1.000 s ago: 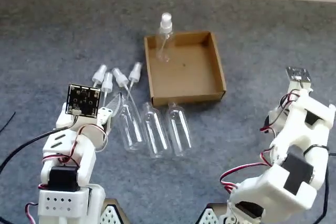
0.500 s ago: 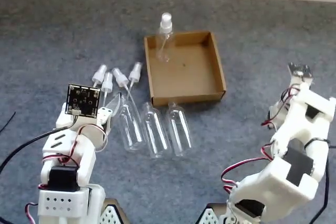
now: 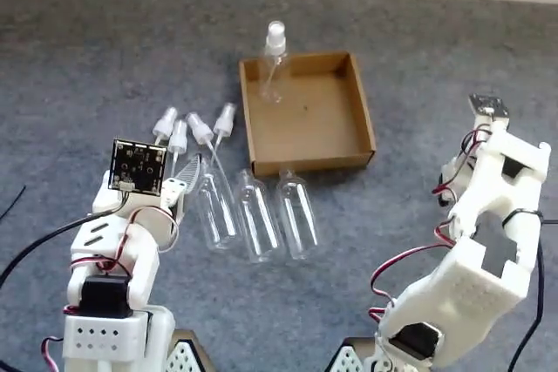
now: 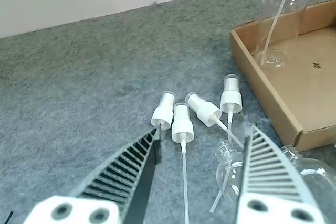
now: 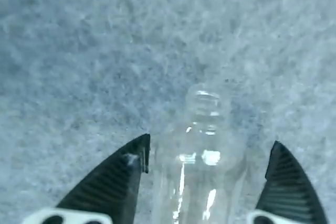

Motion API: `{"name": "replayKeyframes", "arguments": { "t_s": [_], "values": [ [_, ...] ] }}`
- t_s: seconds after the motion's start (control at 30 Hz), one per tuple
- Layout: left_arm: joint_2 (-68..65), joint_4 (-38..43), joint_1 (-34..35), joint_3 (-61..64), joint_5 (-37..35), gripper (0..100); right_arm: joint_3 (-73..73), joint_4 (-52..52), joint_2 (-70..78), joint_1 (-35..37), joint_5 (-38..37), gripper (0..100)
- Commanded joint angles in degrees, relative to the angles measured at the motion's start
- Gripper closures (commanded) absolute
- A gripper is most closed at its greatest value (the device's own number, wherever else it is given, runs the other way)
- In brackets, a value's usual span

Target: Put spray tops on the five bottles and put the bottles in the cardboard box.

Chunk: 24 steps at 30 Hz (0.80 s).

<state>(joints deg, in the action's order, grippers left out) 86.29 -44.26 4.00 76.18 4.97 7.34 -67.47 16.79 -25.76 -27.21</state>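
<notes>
One of five done: capped bottle [image 3: 274, 67] stands upright in the far-left corner of the cardboard box [image 3: 364, 124], tight against the walls, likely to leave floor space for the rest. Three uncapped bottles [image 3: 259, 215] lie side by side on the grey carpet [image 3: 87, 58] just in front of the box's near wall, necks toward the box. Four spray tops [image 3: 199, 128] lie fanned out left of the box, dip tubes trailing toward the left-most bottle, so cap and neck are a short move apart. Left gripper [image 4: 203, 134] hovers low over that cluster, jaws spread, holding nothing. The tops sit just beyond its tips and one bottle neck is beside one jaw, so it looks posed to pick a top. Fifth bottle [image 5: 207, 114] is over on the right side, uncapped, neck pointing away from the right gripper [image 5: 210, 144]. Its jaws are wide open either side of the body with carpet showing on one side, so I judge it not clamped yet. Probably there to steady the bottle for capping
</notes>
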Motion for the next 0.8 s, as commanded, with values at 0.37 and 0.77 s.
{"name": "replayKeyframes", "arguments": {
  "t_s": [0.37,0.77],
  "values": [
    [-0.04,1.41,-1.19,-0.22,0.26,77,-4.44,-0.13,-0.57,-0.04,0.62,86.1],
    [-0.40,1.32,0.04,-0.84,0.35,77,-21.49,-13.14,-4.97,0.48,2.99,99.6]
  ]
}}
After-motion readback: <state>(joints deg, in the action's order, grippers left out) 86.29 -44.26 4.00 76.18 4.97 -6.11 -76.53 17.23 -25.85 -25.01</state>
